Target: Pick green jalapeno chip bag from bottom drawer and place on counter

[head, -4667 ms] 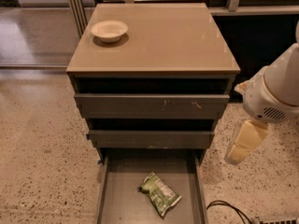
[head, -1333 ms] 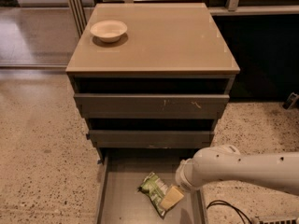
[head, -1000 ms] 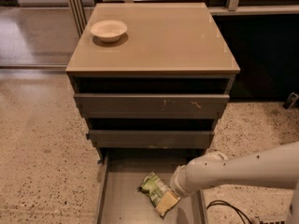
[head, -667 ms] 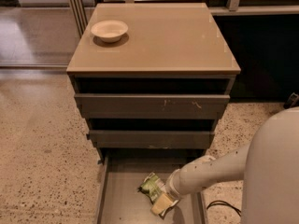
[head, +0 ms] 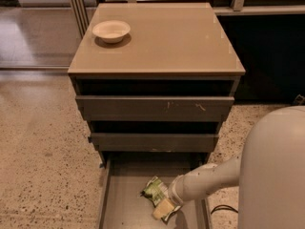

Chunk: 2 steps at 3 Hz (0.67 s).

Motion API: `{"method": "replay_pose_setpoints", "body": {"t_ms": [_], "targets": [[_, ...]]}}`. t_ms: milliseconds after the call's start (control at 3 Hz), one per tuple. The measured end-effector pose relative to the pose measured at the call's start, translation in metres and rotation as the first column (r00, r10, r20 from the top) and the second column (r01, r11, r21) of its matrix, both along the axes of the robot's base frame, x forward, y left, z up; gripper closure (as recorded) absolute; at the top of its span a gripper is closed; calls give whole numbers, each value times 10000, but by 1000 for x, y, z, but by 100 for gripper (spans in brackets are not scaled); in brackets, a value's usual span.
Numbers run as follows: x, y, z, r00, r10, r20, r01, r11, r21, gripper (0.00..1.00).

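Pincer (head: 163, 208) sits low at the foot of the cabinet (head: 155, 123), down inside the bottom drawer (head: 125, 205), which is pulled out in front of the cabinet. Its pale yellowish tip lies against the near right edge of the green jalapeno chip bag (head: 153, 190); whether it is spread or pinching the bag I cannot tell. The bag rests crumpled on the drawer's grey floor, right of the middle. The white arm (head: 209, 174) reaches in from the cabinet's right, over the drawer's right wall, and the robot's broad white body (head: 276, 171) fills the corner to the right of the cabinet. Above the bottom drawer, the two shallower drawers (head: 155, 108) are each slightly open. On the cabinet's top, the tan bench (head: 162, 42) carries a white bowl (head: 111, 30) near its back left corner.
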<state>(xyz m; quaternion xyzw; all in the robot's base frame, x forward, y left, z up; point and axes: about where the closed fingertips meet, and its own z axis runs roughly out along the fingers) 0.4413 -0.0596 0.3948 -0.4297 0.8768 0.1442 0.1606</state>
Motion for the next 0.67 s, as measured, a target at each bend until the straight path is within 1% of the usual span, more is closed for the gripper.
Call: {"method": "replay_pose_setpoints", "body": {"t_ms": [333,667], "targets": [[10,19,-32,9982,-591,-41,592,9932,1001,0],[24,42,-69,9921,-1204,-365,1253,9712,2026,0]]}}
